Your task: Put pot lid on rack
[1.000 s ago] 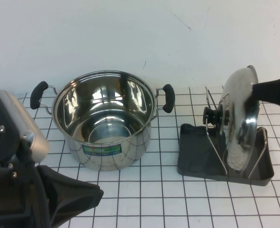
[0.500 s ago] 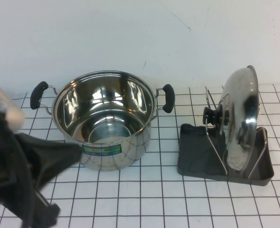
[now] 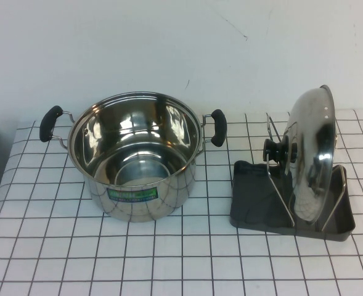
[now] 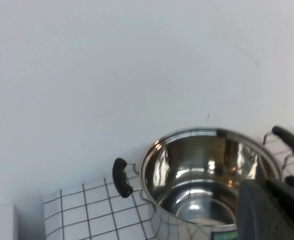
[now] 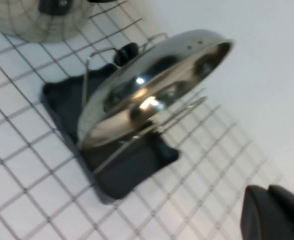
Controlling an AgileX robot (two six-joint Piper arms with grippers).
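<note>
The pot lid (image 3: 312, 157) stands on edge in the rack (image 3: 255, 206) near the counter's right edge, leaning between the wire dividers, its black knob (image 3: 272, 150) facing left toward the pot (image 3: 135, 154). Its broad face runs roughly front to back, so the task looks done.

Neither arm shows from the raised camera. The right gripper (image 5: 274, 212) appears only as a dark tip in its own wrist camera, well apart from the lid with bare counter between; the right arm is likely the nearer one. The left gripper (image 4: 271, 210) is held back from the pot. I cannot tell how wide either claw is.

The pot carries a green and blue label (image 3: 130, 195) on its front; its writing is too small to read.
</note>
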